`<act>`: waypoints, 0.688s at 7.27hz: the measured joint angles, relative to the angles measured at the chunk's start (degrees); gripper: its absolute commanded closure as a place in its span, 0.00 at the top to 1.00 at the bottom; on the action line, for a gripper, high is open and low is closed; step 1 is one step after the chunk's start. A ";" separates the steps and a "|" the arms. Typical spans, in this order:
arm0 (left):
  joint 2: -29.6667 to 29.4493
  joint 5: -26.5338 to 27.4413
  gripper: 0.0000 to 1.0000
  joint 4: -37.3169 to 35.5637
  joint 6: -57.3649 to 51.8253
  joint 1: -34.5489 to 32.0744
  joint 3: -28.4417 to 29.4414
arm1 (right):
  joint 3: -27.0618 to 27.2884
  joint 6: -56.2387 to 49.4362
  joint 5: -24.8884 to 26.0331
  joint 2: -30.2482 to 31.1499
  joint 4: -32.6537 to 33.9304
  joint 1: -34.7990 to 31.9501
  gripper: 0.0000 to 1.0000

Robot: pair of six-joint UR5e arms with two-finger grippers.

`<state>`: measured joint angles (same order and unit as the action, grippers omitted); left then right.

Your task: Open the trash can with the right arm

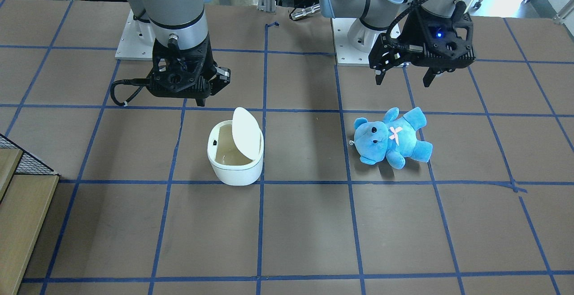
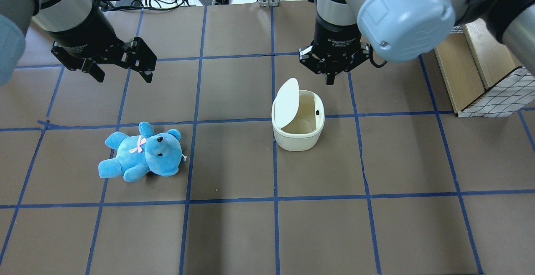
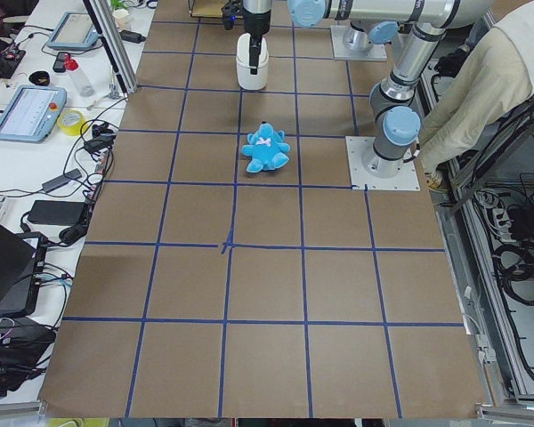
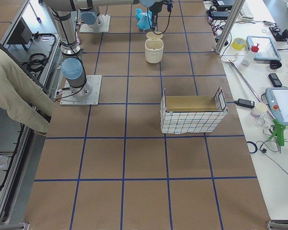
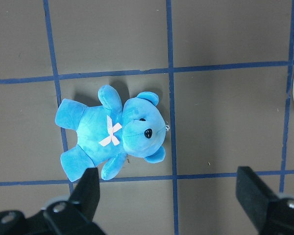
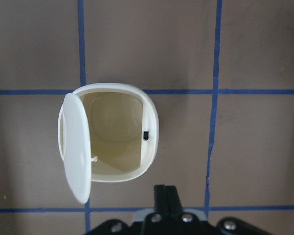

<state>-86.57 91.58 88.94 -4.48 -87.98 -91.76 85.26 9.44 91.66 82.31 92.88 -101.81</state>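
We find the trash can (image 2: 297, 135) right of the centre of the bench (image 2: 250, 225). Its lid (image 2: 287, 103) is tipped up on the left side and the beige inside shows, so the opening looks done. Our right end effector (image 2: 329, 78) hangs above the can with its fingers pressed together, holding nothing. It is probably over the right rim, though the angles disagree. We should lift straight up, clear of the raised lid. The left end effector (image 2: 124, 73) is spread wide over the teddy (image 2: 142, 151), well apart. Open room lies near us, and a wire basket (image 2: 493, 95) crowds the right edge.
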 measured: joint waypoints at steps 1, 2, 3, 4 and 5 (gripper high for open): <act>0.00 0.00 1.00 0.00 0.00 0.00 0.00 | -0.12 -7.22 0.15 0.03 1.93 4.04 0.77; 0.00 0.00 1.00 0.00 0.00 0.00 0.00 | -0.13 -13.76 -0.03 0.08 2.80 7.91 0.83; 0.00 0.00 1.00 0.00 0.00 0.00 0.00 | -0.12 -18.18 -0.17 0.09 3.37 10.36 1.00; 0.00 0.00 1.00 0.00 -0.01 0.00 0.00 | 0.00 -21.16 -0.24 0.07 4.46 11.58 1.00; 0.00 0.00 1.00 0.00 -0.03 0.00 0.00 | 0.22 -23.68 -0.26 0.06 5.90 12.08 1.00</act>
<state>-86.57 91.58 88.95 -4.52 -87.98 -91.76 85.47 -14.24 91.40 82.37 98.77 -89.73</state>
